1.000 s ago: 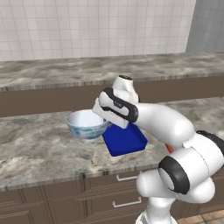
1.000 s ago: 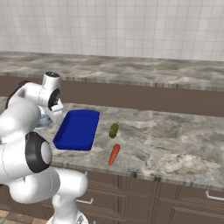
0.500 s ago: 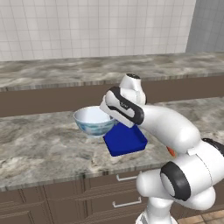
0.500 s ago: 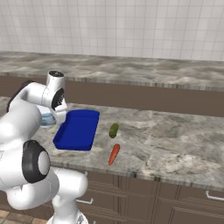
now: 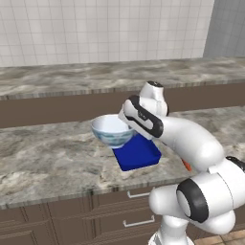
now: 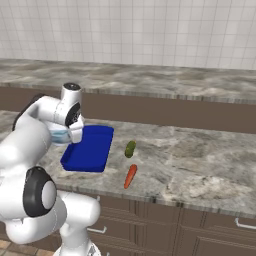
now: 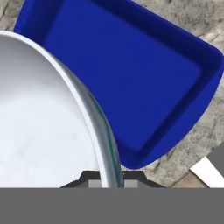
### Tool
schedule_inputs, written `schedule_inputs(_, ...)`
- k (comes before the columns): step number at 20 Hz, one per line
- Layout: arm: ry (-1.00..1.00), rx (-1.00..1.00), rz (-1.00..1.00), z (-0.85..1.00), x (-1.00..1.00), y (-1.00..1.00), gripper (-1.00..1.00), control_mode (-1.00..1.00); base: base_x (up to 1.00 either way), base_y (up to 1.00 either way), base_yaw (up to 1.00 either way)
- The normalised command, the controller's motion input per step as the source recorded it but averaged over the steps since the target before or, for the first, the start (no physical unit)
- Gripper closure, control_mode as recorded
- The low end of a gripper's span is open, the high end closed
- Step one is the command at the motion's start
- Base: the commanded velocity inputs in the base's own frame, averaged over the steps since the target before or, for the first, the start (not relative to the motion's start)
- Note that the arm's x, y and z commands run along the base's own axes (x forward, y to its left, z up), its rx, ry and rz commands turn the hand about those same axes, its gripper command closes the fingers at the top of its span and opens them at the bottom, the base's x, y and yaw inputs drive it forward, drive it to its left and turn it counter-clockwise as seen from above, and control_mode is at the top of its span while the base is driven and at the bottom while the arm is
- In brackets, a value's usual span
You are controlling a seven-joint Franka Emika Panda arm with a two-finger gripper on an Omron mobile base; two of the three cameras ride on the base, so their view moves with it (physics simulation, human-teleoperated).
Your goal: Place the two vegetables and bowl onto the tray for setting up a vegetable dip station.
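The white bowl [image 5: 111,130] with its pale bluish outside hangs above the counter, over the left edge of the blue tray [image 5: 139,153]. My gripper [image 5: 126,124] is shut on the bowl's right rim. In the hand view the bowl's rim [image 7: 103,127] runs between my fingertips, with the bowl [image 7: 39,127] at left and the empty tray [image 7: 131,74] beyond it. From the right base view, the bowl [image 6: 60,135] peeks out behind my gripper [image 6: 74,136] at the far left of the tray [image 6: 90,147]. The green cucumber [image 6: 130,148] and the orange carrot [image 6: 130,176] lie on the counter right of the tray.
The grey marble counter [image 5: 43,162] stretches left of the tray, with its front edge and drawers [image 5: 131,210] just below. A raised back ledge [image 6: 175,85] and tiled wall stand behind. Open counter [image 6: 200,165] lies right of the vegetables.
The bowl has risen off the counter and travelled right with my gripper, from left of the tray to over its left edge. The vegetables and tray have stayed put.
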Motion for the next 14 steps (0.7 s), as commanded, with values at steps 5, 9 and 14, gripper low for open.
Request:
schedule_inputs(5, -0.03, -0.01, -0.05, 0.00, 0.13, -0.28, 1.00, -1.00, 0.00, 0.00, 0.00)
schedule_inputs(9, -0.02, -0.04, -0.03, -0.06, 0.19, -0.19, 1.00, -1.00, 0.00, 0.00, 0.00)
schedule_inputs(14, -0.07, -0.07, 0.00, -0.10, 0.23, -0.12, 1.00, -1.00, 0.00, 0.00, 0.00)
